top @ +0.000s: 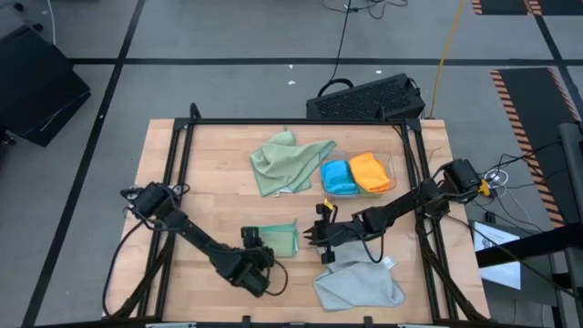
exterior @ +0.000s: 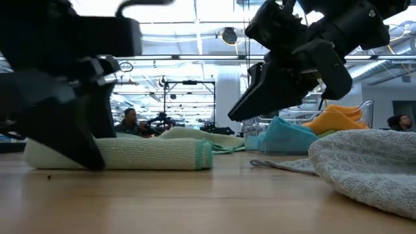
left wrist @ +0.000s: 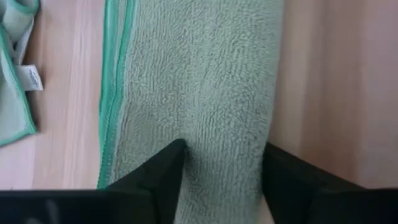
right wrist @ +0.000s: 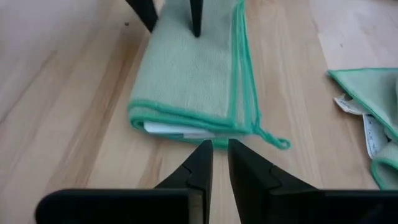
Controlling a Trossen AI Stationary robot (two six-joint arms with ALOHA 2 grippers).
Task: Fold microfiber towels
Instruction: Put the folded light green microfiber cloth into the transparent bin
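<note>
**Front centre of worktop: folded sage towel between both end effectors**

Near the front edge of the worktop, found folded sage towel lying flat, long axis running between the arms. Left end effector at the towel's left end, fingers parted astride the pile, pressing rather than clearly gripping. Right end effector just off the opposite end, fingers nearly together, holding nothing. Noted left arm as nearer.

Right wrist view showed the layered fold edge and a loose thread. Unfolded sage towel, blue towel, orange towel behind; grey towel front right.
</note>
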